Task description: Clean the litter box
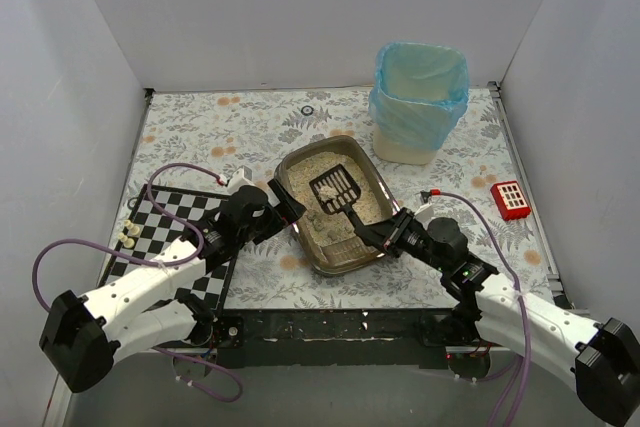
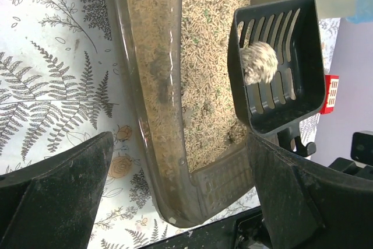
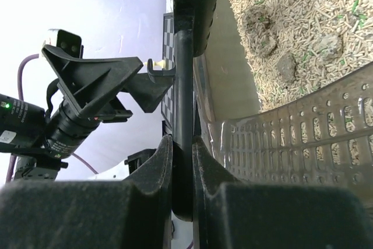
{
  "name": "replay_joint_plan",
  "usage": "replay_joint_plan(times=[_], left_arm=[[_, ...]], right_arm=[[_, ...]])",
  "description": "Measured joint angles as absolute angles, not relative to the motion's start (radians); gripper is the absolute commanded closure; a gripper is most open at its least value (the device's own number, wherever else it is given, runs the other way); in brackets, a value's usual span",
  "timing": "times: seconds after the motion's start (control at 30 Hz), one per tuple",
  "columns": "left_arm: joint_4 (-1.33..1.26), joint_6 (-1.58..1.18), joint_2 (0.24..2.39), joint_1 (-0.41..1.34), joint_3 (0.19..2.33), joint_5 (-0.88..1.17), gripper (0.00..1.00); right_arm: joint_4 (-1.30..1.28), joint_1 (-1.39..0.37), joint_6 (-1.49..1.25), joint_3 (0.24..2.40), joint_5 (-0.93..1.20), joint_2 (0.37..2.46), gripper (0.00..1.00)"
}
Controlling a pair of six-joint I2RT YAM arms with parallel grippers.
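Around the work area, the beige bin with its blue bag [image 1: 418, 102] stands at the far right, well apart from the action. A small red box [image 1: 511, 199] sits off to the right, and a chessboard [image 1: 175, 237] lies on the left with a few pale pieces [image 1: 128, 232] at its edge. The litter box [image 1: 340, 262] sits mid-table on the fern-print cover [image 1: 250, 127], set at an angle, with the bin beyond its far corner.

The black slotted scoop [image 1: 335, 190] hangs over the litter with 1 pale clump [image 2: 258, 64] resting on its slots. The scoop's head covers part of the litter in the top view. In the right wrist view its handle [image 3: 182, 86] runs straight up the frame and cuts off the tray's left side. That view shows 3 darker lumps [image 3: 288, 65] still in the litter. Whether the scoop's head is clear of the litter is hard to judge.

The left gripper [image 1: 290, 205] reaches in low from the left. Its jaws are spread wide, with the tray's near-left wall [image 2: 157, 86] between the 2 fingers [image 2: 58, 190], and no contact shows. The right gripper [image 3: 182, 155] stretches forward from the near right and is clamped tight on the scoop's handle.
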State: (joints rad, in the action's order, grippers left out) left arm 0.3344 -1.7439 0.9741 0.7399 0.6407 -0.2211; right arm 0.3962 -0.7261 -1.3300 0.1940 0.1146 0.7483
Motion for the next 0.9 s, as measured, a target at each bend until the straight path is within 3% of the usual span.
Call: replay_joint_plan(times=[0.5, 0.9], left_arm=[[0.344, -1.749, 0.918, 0.740, 0.641, -0.217, 0.02], [0.344, -1.745, 0.909, 0.740, 0.641, -0.216, 0.02]], right_arm=[[0.328, -0.742, -1.303, 0.214, 0.095, 0.647, 0.99], [0.338, -0.742, -1.303, 0.221, 0.116, 0.730, 0.99]])
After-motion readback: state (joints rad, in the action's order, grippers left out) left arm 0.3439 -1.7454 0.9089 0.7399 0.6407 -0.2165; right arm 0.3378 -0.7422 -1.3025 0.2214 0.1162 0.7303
